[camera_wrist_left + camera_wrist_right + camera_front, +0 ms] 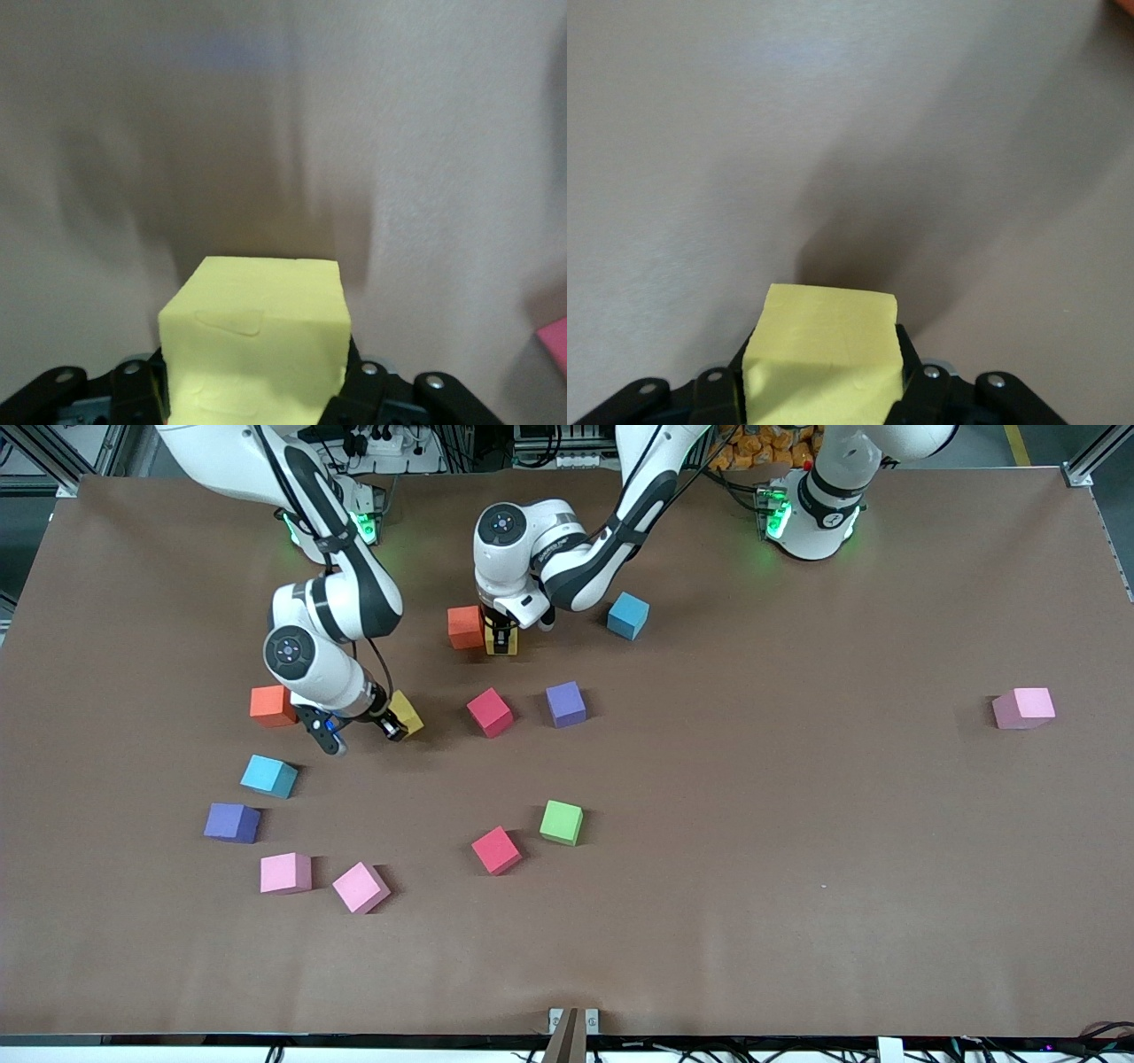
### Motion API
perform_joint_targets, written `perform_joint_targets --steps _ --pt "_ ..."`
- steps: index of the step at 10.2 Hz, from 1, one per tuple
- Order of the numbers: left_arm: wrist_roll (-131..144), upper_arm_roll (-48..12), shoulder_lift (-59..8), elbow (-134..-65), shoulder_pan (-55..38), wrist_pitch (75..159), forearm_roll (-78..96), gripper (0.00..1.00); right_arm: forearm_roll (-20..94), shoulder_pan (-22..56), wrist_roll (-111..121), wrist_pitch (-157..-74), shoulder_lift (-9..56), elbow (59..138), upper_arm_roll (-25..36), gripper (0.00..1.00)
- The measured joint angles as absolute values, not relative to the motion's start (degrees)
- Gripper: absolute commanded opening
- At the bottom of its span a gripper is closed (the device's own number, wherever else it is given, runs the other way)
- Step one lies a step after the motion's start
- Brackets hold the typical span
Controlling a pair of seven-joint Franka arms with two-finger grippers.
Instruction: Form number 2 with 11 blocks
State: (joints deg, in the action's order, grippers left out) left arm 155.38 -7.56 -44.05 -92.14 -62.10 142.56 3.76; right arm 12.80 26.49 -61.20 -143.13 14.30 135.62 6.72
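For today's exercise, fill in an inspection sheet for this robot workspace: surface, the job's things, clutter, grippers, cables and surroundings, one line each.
Surface: brown table, flat and bare between the blocks.
Job's things: coloured blocks scattered singly; an orange block sits beside the left gripper's yellow block; a pink block lies alone toward the left arm's end. No digit formed yet.
Clutter: nothing seen.
Grippers: left gripper shut on that yellow block; right gripper shut on another yellow block, near an orange block.
Cables: some along the table's edges, off the work area.
Surroundings: metal frame posts at the corners.
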Motion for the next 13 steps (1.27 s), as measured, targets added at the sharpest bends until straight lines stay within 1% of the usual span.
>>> perform_joint_targets --steps 5,9,11,13 --pt "155.5 -7.5 -45.0 -90.7 -62.9 142.6 3.8 0.08 12.9 26.4 -73.4 -140.2 8.7 141.8 6.4 0.00" --pt "155.5 -7.5 -45.4 -89.9 -63.0 142.6 3.8 0.08 12.9 26.8 -76.9 -140.0 3.4 149.2 6.2 0.00" --pt "155.5 -7.5 -45.6 -89.6 -63.0 142.6 3.8 0.09 12.9 27.6 -79.3 -140.0 1.8 150.9 5.4 0.00" --pt "155.4 -7.5 -45.8 -89.3 -63.0 142.6 3.8 0.10 12.9 28.4 -80.6 -140.1 1.6 151.7 4.9 0.00"
